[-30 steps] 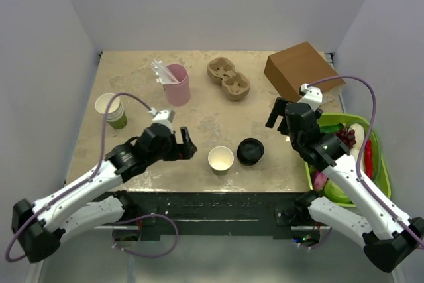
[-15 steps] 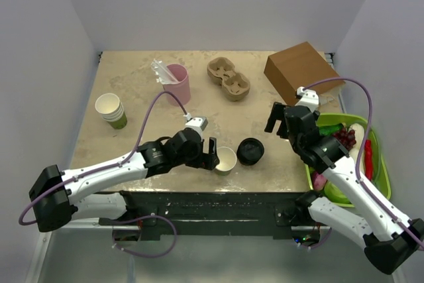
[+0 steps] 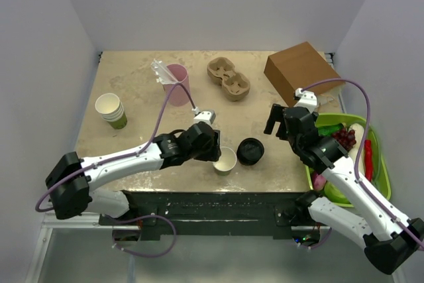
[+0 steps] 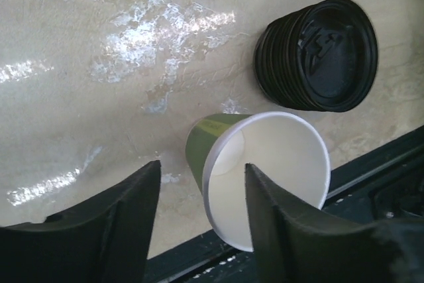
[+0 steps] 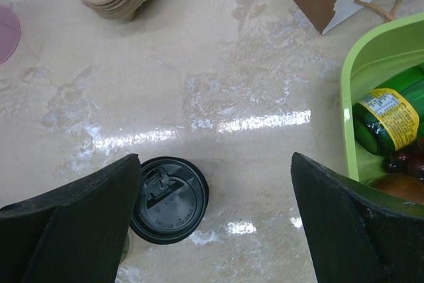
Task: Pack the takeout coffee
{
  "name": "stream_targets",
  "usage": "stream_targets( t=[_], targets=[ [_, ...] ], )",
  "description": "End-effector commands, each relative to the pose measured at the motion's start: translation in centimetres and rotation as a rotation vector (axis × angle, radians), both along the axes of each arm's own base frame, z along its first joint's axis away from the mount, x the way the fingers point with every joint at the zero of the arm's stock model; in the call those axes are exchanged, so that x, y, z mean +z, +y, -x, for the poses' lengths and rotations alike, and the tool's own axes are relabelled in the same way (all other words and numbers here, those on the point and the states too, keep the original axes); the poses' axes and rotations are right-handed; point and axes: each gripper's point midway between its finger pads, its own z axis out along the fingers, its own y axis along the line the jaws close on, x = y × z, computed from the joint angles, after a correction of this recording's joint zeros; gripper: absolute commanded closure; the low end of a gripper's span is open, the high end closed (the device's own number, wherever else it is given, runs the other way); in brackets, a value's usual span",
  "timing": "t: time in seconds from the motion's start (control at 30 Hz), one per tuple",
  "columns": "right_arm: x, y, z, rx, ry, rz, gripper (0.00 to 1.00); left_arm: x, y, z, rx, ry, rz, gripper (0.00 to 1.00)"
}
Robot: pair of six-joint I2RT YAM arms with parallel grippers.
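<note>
The takeout coffee's small cream-white paper cup (image 3: 225, 160) (image 4: 265, 177), with a green band, stands near the table's front edge with its mouth open. A stack of black plastic lids (image 3: 250, 151) (image 4: 317, 54) (image 5: 169, 198) lies just to its right. My left gripper (image 3: 215, 154) (image 4: 202, 167) straddles the cup's left wall, one finger outside and the other over the mouth. A gap still shows on the outer side. My right gripper (image 3: 275, 118) (image 5: 215, 158) hangs wide open above bare table right of the lids, holding nothing.
A pink cup with wrapped straws (image 3: 177, 84) and a stack of white paper cups (image 3: 111, 111) stand at the back left. A cardboard cup carrier (image 3: 228, 79) and a brown paper bag (image 3: 301, 69) sit further back. A green tray (image 3: 381, 183) of groceries borders the right edge.
My left arm has swung right from the left side of the table to the cup, and its jaws have narrowed around the cup's wall. The right arm has barely moved.
</note>
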Motion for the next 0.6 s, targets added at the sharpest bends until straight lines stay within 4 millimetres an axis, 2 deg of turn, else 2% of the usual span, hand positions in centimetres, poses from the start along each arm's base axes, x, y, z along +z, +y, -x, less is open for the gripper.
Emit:
stream_targets(
  t=[0.0, 0.07, 0.27, 0.43, 0.57],
  targets=[
    [0.6, 0.2, -0.1, 0.010, -0.028, -0.021, 0.02, 0.5, -0.5, -1.1, 0.033, -0.021, -0.051, 0.63],
    [0.6, 0.3, -0.1, 0.014, -0.027, -0.022, 0.02, 0.2, -0.3, -1.2, 0.047, -0.019, -0.077, 0.78],
    [0.4, 0.4, -0.2, 0.018, -0.025, -0.021, 0.02, 0.5, 0.6, -1.8, 0.093, -0.039, -0.124, 1.00],
    [0.1, 0.5, -0.3, 0.021, -0.015, -0.016, 0.02, 1.3, 2.3, -2.4, 0.172, -0.070, -0.165, 1.00],
    [-0.4, 1.0, -0.3, 0.046, 0.007, -0.010, 0.02, 1.8, 4.9, -3.3, 0.275, -0.094, -0.211, 1.00]
  ],
)
